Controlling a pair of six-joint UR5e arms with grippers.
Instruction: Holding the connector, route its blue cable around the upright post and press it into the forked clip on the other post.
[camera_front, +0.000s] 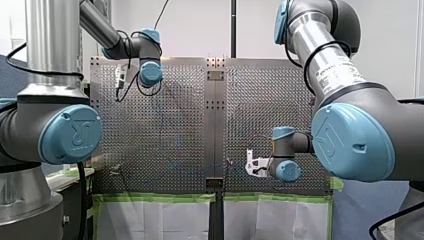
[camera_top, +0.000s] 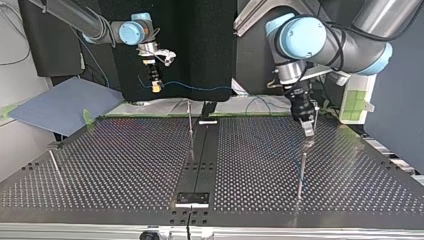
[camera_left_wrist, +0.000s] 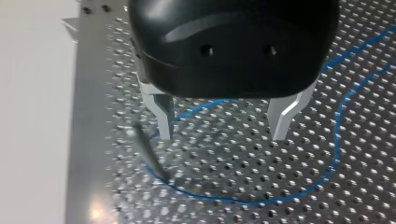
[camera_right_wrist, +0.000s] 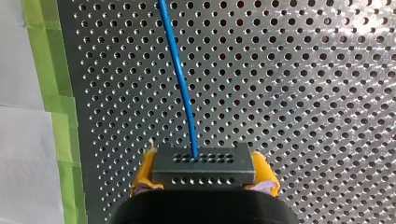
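Observation:
In the right wrist view my right gripper (camera_right_wrist: 204, 170) is shut, its yellow pads (camera_right_wrist: 144, 169) clamping a dark connector (camera_right_wrist: 203, 161). The blue cable (camera_right_wrist: 180, 79) leaves the connector and runs ahead over the table. At the top view's left, my right gripper (camera_top: 156, 88) holds the connector in the air, and the cable (camera_top: 200, 88) trails toward the view's right. My left gripper (camera_left_wrist: 223, 133) hangs open just above the table, nothing between its metal fingers (camera_left_wrist: 163, 119). The cable (camera_left_wrist: 261, 199) loops under it and passes a thin dark post (camera_left_wrist: 152, 156) beside one finger.
Thin upright posts stand on the perforated table (camera_top: 125, 165): one at the top view's middle (camera_top: 190, 122), one at its right (camera_top: 301, 175), one at its left (camera_top: 55, 167). Green tape (camera_right_wrist: 42, 70) lines the table edge. A blue-grey sheet (camera_top: 60, 105) lies beyond the table.

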